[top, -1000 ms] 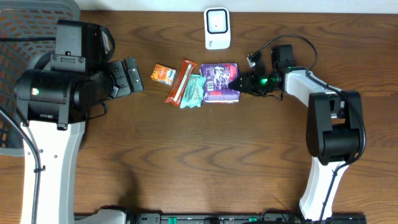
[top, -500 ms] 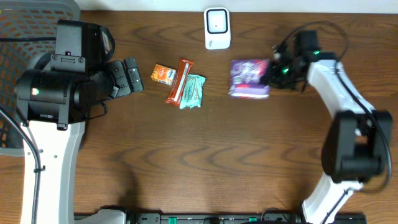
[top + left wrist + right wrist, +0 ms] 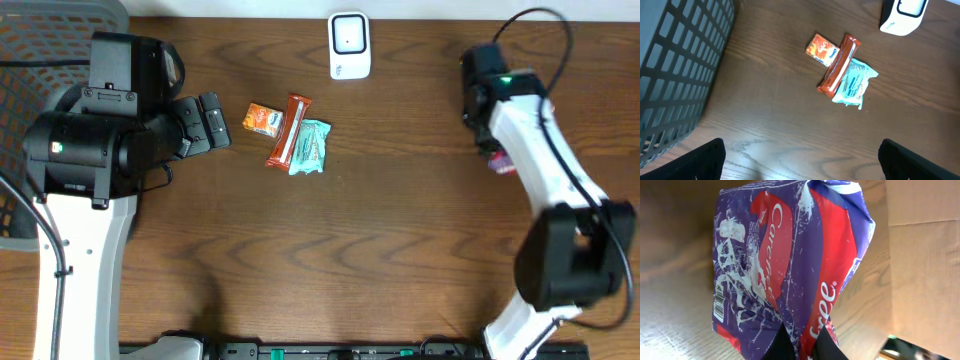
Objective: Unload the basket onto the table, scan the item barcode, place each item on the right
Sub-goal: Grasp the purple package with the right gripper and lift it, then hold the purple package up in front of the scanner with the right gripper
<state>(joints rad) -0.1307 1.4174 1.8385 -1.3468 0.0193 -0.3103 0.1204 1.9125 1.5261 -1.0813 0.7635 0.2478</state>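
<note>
A purple and red packet (image 3: 790,265) fills the right wrist view, with a small barcode (image 3: 719,307) on its lower left side. My right gripper (image 3: 800,341) is shut on the packet's lower edge and holds it off the table. From overhead only a red sliver of the packet (image 3: 500,161) shows under the right arm, at the table's right. The white scanner (image 3: 349,45) stands at the back centre, well left of the packet. At the left, my left gripper (image 3: 802,165) hangs open over bare wood, holding nothing.
An orange packet (image 3: 264,119), a red bar (image 3: 290,130) and a teal packet (image 3: 310,147) lie together left of centre. A dark mesh basket (image 3: 40,40) takes up the back left corner. A brown panel (image 3: 925,255) shows behind the held packet.
The right gripper closed on the purple packet beside the other snacks, lifted it and carried it right. The left arm has not moved.
</note>
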